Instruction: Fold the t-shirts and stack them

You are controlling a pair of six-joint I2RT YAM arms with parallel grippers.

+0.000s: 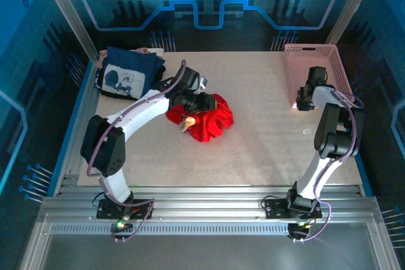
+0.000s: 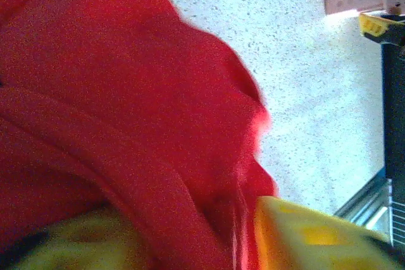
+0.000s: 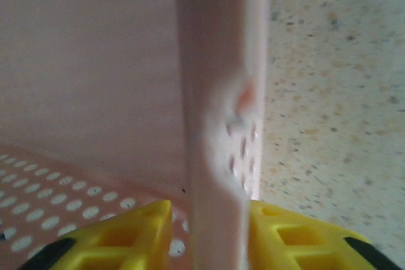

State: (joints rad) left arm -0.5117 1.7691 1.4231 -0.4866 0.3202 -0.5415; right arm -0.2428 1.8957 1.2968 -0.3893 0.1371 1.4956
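A stack of folded t-shirts and a red one lie on the speckled surface (image 1: 266,150), well apart from each other. Item one, the navy shirt (image 1: 126,75), sits folded on top of the stack at the far left corner with its pale cartoon print facing up. Item two, the red shirt (image 1: 212,121), lies bunched and unfolded near the middle of the surface, with a tan patch showing at its near left edge. The left hand (image 1: 195,102) is raised over the far middle of this red heap. In the left wrist view its yellow fingers (image 2: 316,235) stand moderately parted, with a thick fold of red cloth lying in the gap between them. The cloth reaches the inner edge of the finger on the right of that view; the other finger is blurred and partly covered. A pink lattice basket (image 1: 334,61) stands at the far right of the surface. The right hand (image 1: 302,100) is at the basket's near left wall. In the right wrist view its fingers (image 3: 126,238) straddle that upright wall, one inside the basket and one outside over the surface. They are parted slightly wider than the wall, with a thin gap visible on the inside.
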